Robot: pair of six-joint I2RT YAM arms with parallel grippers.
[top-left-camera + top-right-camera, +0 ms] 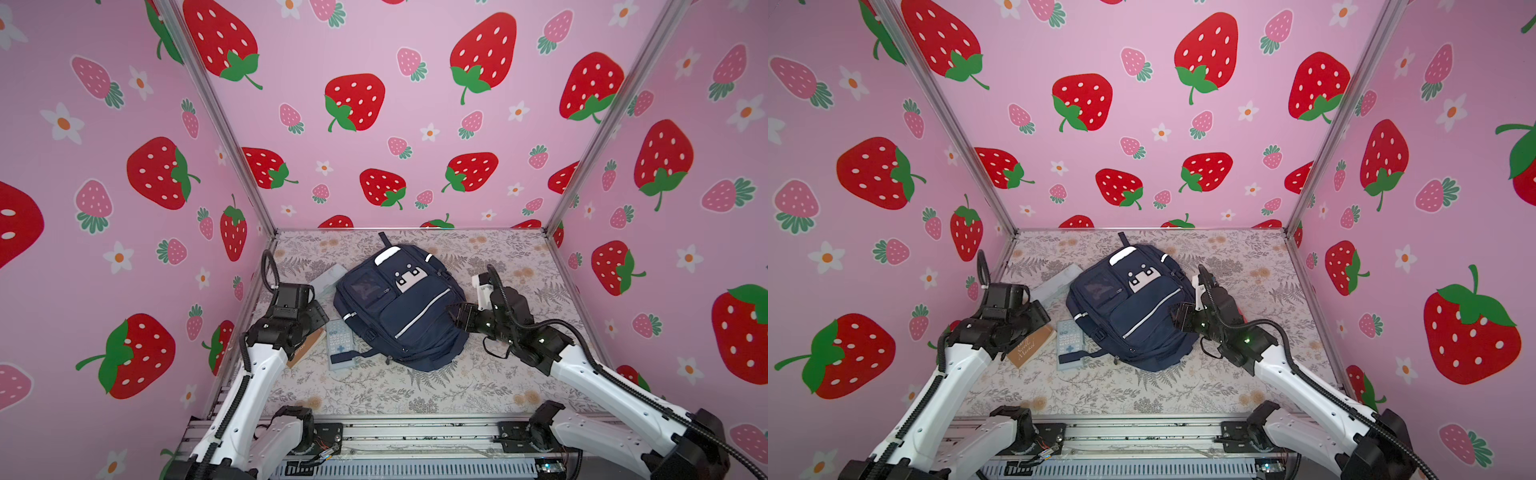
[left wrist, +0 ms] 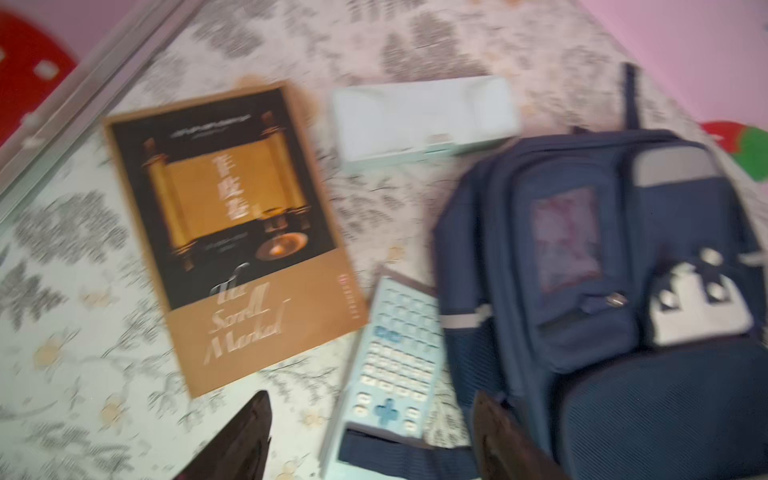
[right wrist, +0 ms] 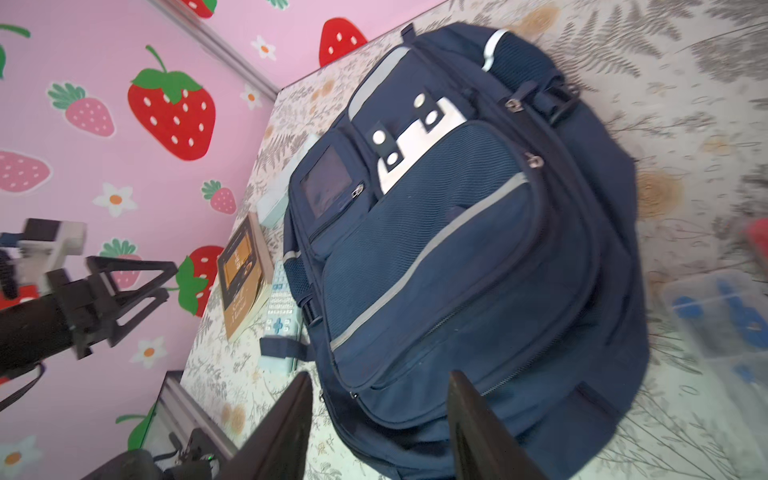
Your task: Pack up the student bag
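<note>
While the student bag (image 1: 401, 305) lies flat in the middle of the flowered tabletop (image 1: 415, 390), front side up and its dark top loop toward the back wall (image 1: 415, 124), the other things lie around it. On the left of the bag, in both top views, a brown book (image 1: 1030, 347) and a pale blue calculator (image 1: 1070, 345) lie next to each other. The calculator is just beside the bag, and a navy strap of the bag crosses its lower end. A pale case (image 2: 424, 118) lies further back, near the bag's upper left corner.

The left hand (image 2: 370, 399) hangs over the book and the calculator; its fingers are wide apart and hold nothing. The right hand (image 3: 378, 378) is at the bag's right edge. Its fingers also stand apart, with the bag's edge seen between them, but it cannot be told if they touch the cloth. In the right wrist view a clear plastic box (image 3: 719, 316) with blue pieces lies on the tabletop near the bag.
</note>
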